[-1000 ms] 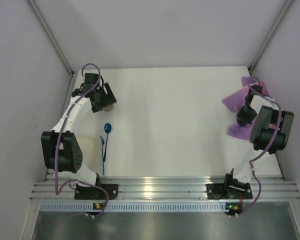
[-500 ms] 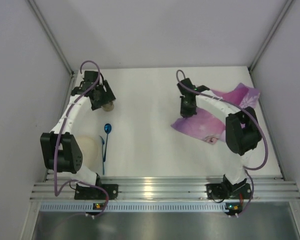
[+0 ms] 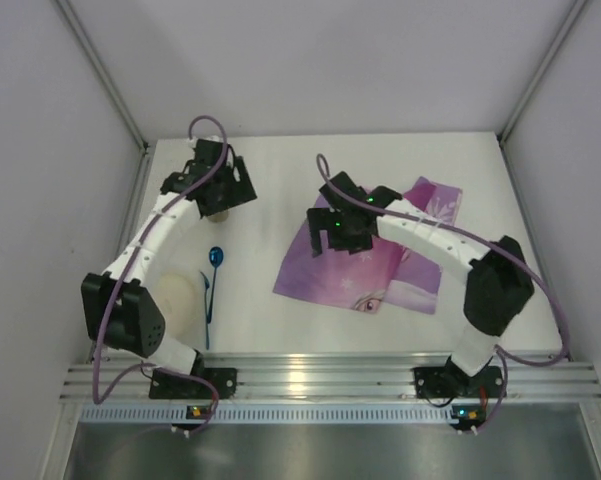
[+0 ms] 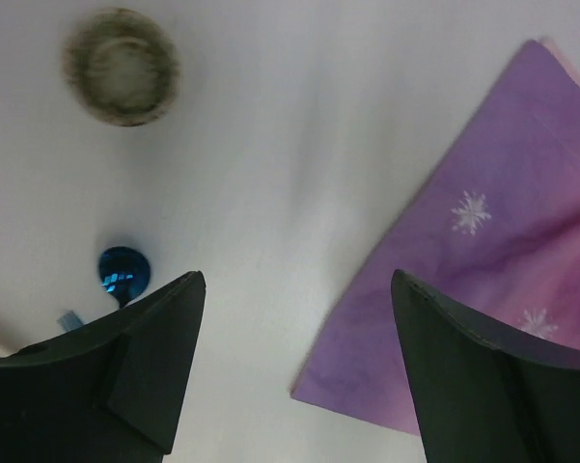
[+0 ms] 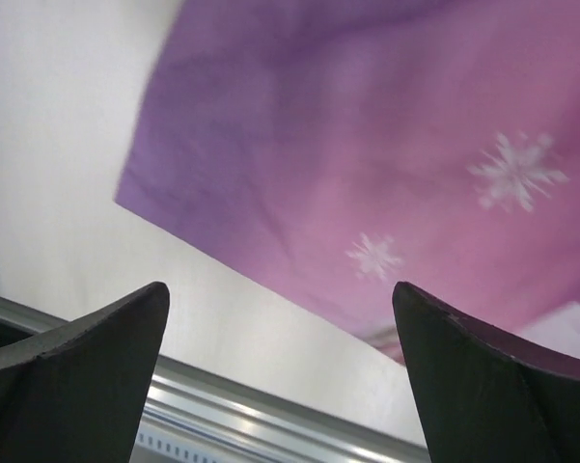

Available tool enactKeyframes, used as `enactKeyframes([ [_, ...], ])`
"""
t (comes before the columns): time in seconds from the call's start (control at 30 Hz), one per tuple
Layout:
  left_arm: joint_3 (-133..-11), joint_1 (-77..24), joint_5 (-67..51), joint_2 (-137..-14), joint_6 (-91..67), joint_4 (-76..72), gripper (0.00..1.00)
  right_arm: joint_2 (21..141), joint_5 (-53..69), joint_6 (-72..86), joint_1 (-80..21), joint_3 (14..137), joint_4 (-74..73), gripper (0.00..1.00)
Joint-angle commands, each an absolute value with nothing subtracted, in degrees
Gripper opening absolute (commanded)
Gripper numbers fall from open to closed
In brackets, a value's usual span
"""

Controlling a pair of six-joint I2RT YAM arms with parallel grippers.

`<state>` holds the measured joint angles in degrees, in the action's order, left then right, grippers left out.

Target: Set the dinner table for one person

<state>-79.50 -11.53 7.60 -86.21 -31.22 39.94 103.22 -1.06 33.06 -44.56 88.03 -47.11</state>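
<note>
Purple snowflake-printed placemat [image 3: 330, 275] lies partly folded and slantwise on the white dinner table [image 3: 270, 330], right of centre. The table fills the view from the ribbed rail [image 3: 310, 375] at the near edge to the far wall. The right gripper [image 3: 332, 228] hangs over the placemat's far-left part, jaws spread wide and grasping nothing. The left gripper [image 3: 220, 195] hovers at the far left, likewise released, above 1 small round cup [image 3: 218, 212]. Just nearer lies 1 blue spoon [image 3: 214, 258], beside a pale dish [image 3: 183, 300] half hidden under the left arm.
</note>
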Motion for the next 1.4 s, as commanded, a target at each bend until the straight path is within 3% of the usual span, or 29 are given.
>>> enactKeyframes([
  [0.0, -83.7, -20.5, 6.6, -92.2, -29.0, 36.7, 0.83, 88.0, -5.6, 33.8, -38.9, 79.7, -49.0, 1.0],
  [0.27, -92.0, -29.3, 3.8, -109.8, -29.2, 35.6, 0.82, 73.0, -0.6, 28.4, -11.2, 57.7, -47.0, 1.0],
  [0.47, -98.3, -29.8, 2.5, -122.7, -29.3, 36.1, 0.83, 71.8, 2.3, 24.9, -0.5, 55.4, -46.9, 1.0],
  [0.73, -103.6, -30.3, 0.8, -129.8, -28.4, 36.9, 0.82, 76.5, 1.6, 23.0, 7.7, 56.0, -44.0, 1.0],
  [0.87, -104.1, -30.6, 0.3, -131.8, -28.5, 37.0, 0.67, 82.0, 3.0, 23.0, 8.9, 56.3, -39.5, 1.0],
  [0.9, -103.9, -30.6, -1.5, -131.8, -28.5, 37.0, 0.51, 84.7, 3.0, 23.3, 8.9, 56.4, -38.6, 1.0],
  [0.97, -103.6, -30.6, -1.9, -131.8, -28.5, 37.2, 0.31, 89.2, 3.9, 23.6, 9.0, 57.1, -36.0, 1.0],
  [1.0, -103.4, -30.5, -2.1, -131.8, -28.6, 37.4, 0.13, 90.7, 5.1, 24.3, 9.0, 57.4, -35.2, 1.0],
  [1.1, -102.3, -30.5, -3.4, -130.9, -29.0, 37.2, 0.0, 95.6, 8.4, 26.4, 8.8, 58.3, -31.0, 0.92],
  [1.2, -101.7, -30.4, -3.6, -130.4, -29.0, 37.2, 0.0, 99.7, 10.7, 27.9, 7.9, 59.5, -28.4, 0.75],
  [1.23, -101.5, -30.4, -3.7, -130.3, -28.8, 37.2, 0.0, 100.6, 11.0, 28.1, 6.8, 60.2, -28.0, 0.6],
  [1.3, -101.4, -30.4, -3.8, -130.1, -28.7, 37.5, 0.0, 103.2, 11.0, 28.6, 5.4, 61.1, -27.2, 0.47],
  [1.33, -101.3, -30.3, -4.1, -129.9, -28.7, 37.4, 0.0, 104.1, 11.0, 28.7, 4.1, 61.9, -27.0, 0.33],
  [1.37, -101.4, -30.2, -4.2, -129.8, -28.7, 37.7, 0.0, 105.6, 11.0, 28.7, 3.5, 62.1, -26.7, 0.27],
])
